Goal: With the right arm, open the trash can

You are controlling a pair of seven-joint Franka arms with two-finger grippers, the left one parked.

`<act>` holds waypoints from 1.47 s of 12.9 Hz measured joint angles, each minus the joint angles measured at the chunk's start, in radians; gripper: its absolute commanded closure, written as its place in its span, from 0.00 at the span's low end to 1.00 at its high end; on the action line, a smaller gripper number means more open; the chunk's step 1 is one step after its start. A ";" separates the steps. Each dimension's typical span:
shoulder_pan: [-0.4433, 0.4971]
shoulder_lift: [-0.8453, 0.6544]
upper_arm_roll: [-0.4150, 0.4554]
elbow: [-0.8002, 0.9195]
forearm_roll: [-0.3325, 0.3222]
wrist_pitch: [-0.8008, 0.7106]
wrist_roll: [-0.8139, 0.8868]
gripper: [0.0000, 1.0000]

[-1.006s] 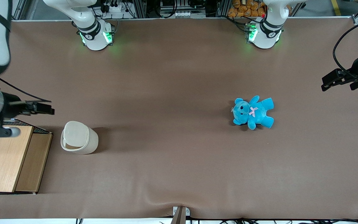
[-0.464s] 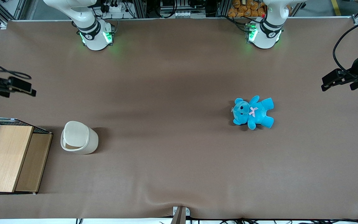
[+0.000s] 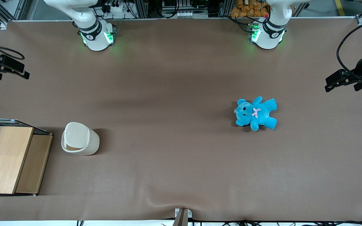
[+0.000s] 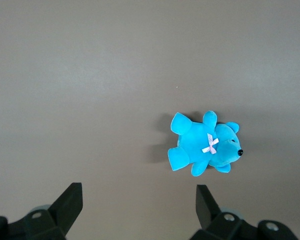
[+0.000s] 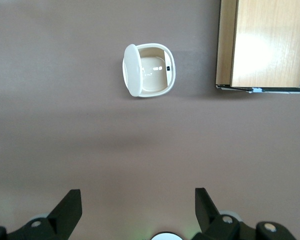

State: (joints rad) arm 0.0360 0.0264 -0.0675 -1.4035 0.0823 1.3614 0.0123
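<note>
The right arm's pincer [image 5: 135, 210] hangs high over bare brown worktop [image 3: 174, 157] at the working arm's end, holding nothing, its two black fingers [image 5: 70, 205] spread wide with open cloth between them. In the front view the pincer [image 3: 24, 75] shows as a small dark shape at the picture's edge, farther from the front camera than the trash can and well apart from it. Nearest to the pincer among the things is the trash can [image 5: 149, 70], a small cream-white bin standing upright on the worktop; its lid [image 5: 131, 70] is tipped up on edge along one side, and the pale inside of the bin lies open to the wrist camera. Just beside the trash can [image 3: 79, 139], though not touching it, stands a wood-topped wire-mesh box [image 3: 9, 160] at the worktop's edge. Farthest from the pincer, toward the parked arm's end of the worktop, a blue teddy bear [image 3: 255, 113] with a pink bow lies on its back.
</note>
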 measured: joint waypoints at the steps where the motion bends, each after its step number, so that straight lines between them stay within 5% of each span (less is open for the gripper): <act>1: -0.002 -0.020 0.000 -0.013 -0.003 0.002 0.000 0.00; 19: -0.016 -0.032 0.000 -0.036 -0.045 0.053 0.001 0.00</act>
State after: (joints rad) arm 0.0201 -0.0056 -0.0674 -1.4391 0.0372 1.4141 0.0132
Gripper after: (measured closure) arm 0.000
